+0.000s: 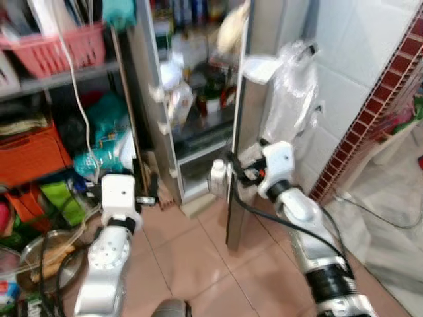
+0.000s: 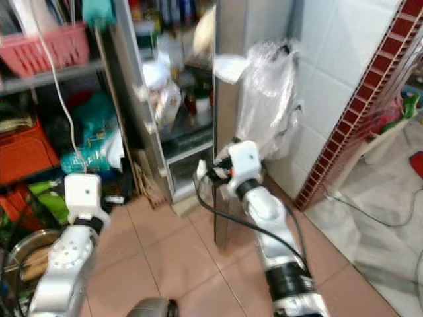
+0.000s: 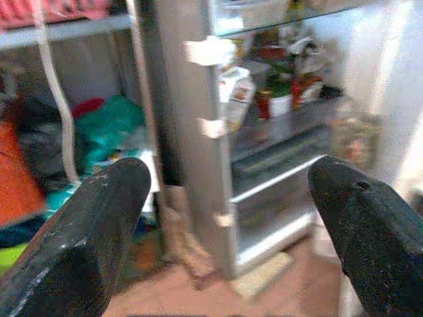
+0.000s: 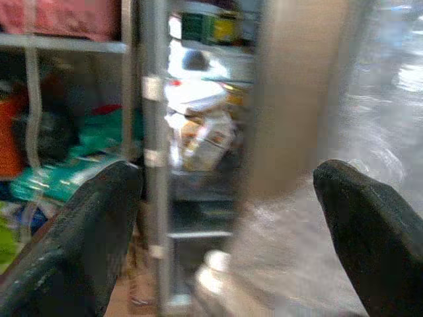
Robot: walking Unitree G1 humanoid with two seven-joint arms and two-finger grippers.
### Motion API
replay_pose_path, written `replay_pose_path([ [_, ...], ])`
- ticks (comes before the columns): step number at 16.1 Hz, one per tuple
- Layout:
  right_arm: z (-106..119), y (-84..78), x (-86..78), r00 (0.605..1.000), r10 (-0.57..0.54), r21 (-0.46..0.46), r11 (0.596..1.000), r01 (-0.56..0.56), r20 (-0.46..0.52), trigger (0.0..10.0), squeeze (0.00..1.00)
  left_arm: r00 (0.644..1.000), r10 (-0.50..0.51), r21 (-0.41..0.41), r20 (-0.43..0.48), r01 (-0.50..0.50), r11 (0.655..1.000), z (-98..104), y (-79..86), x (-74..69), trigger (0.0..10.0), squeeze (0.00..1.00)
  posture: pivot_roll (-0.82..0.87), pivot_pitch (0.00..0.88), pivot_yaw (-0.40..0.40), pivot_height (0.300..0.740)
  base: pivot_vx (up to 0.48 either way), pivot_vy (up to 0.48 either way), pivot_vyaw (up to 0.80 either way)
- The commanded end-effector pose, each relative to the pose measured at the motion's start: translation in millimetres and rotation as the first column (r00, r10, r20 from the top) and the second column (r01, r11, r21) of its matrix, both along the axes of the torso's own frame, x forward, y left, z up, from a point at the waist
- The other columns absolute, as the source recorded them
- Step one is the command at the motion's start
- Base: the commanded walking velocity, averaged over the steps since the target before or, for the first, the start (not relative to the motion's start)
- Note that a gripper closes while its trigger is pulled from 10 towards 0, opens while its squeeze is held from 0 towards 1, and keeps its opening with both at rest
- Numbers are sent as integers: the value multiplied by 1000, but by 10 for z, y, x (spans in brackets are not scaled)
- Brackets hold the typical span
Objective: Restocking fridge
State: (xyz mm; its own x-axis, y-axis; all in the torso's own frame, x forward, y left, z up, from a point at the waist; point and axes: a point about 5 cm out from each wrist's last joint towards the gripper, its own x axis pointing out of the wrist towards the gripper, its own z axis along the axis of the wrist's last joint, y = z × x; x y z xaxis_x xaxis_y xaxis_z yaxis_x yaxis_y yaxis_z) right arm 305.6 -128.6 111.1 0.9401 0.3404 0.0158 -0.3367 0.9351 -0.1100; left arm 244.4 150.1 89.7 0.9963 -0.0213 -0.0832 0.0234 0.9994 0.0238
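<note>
The fridge (image 1: 198,125) stands open, with bottles, jars and packets on its shelves (image 3: 277,99). Its grey door (image 1: 254,99) is swung out and seen edge-on. My right gripper (image 1: 231,173) is open at the door's lower edge. In the right wrist view its two black fingers (image 4: 73,244) are spread wide with the door (image 4: 297,99) ahead between them; I cannot tell whether they touch it. A pale round object (image 1: 218,177) sits just beside this gripper. My left gripper (image 1: 147,197) is open and holds nothing, low at the fridge's left side, its fingers (image 3: 86,231) facing the shelves.
Left of the fridge a cluttered rack holds a pink basket (image 1: 63,46), an orange crate (image 1: 30,155) and green bags (image 1: 109,122). A metal bowl (image 1: 46,261) lies on the tiled floor. A plastic bag (image 1: 294,92) hangs on the white wall; a red tiled strip (image 1: 377,112) runs right.
</note>
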Motion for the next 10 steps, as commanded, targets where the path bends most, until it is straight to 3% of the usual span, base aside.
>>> replay_pose_path([
  [1,18,-50,29,999,-43,7,999,43,11,10000,0,1000,-7,5,8,7,1000,32,6,17,10000,0,72,4,11,740,334,345,0],
  [3,19,-107,36,997,-73,9,997,73,16,10000,0,1000,-16,12,8,16,1000,33,-6,15,10000,0,72,4,11,740,309,156,0],
  [6,-9,-185,54,991,-135,-22,990,136,18,10000,0,1000,-17,12,6,17,1000,31,-10,20,10000,0,70,4,11,740,0,0,0],
  [10,3,-178,123,988,-157,13,988,157,-2,10000,0,999,-34,17,3,34,999,30,-34,33,10000,0,72,3,12,740,0,0,0],
])
